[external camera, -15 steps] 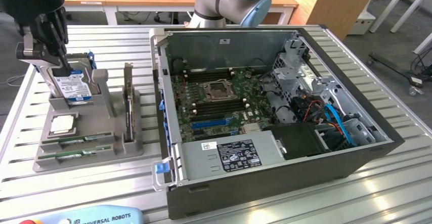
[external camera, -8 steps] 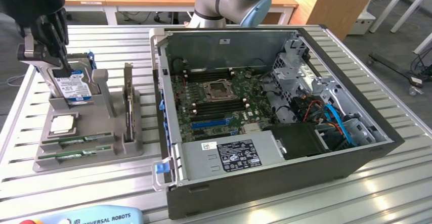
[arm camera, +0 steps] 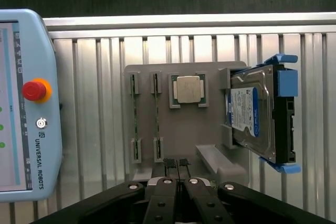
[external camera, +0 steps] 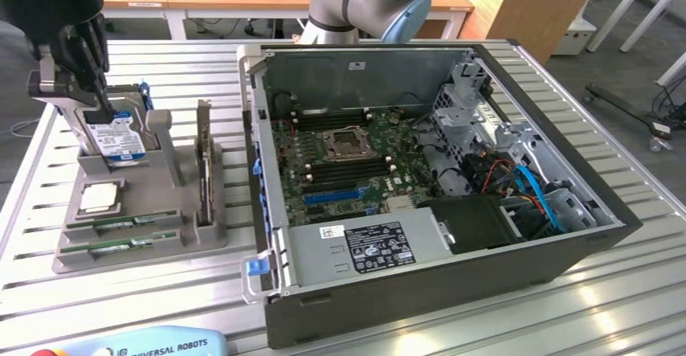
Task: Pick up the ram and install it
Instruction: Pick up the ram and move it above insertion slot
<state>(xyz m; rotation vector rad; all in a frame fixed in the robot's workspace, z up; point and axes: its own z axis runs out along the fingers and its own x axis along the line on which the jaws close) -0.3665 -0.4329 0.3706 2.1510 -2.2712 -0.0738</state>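
Two ram sticks (arm camera: 135, 114) (arm camera: 156, 113) stand on edge in slots of a grey holder (arm camera: 178, 129); in the exterior view they are thin green strips (external camera: 118, 225) (external camera: 118, 246) at the holder's near end. My gripper (arm camera: 177, 164) hangs above the holder, its fingertips (arm camera: 169, 164) pressed together with nothing between them. In the exterior view the gripper (external camera: 86, 103) is high over the holder's far end, by the hard drive. The open computer case (external camera: 600, 211) lies at the exterior view's right, with the motherboard (external camera: 343, 151) and its long memory slots exposed.
The holder also carries a CPU chip (arm camera: 188, 88), a silver hard drive with a blue-white label (arm camera: 252, 114) and an upright dark expansion card (external camera: 204, 163). A pale blue teach pendant (arm camera: 26, 103) lies beside the holder on the slatted metal table (external camera: 32, 292).
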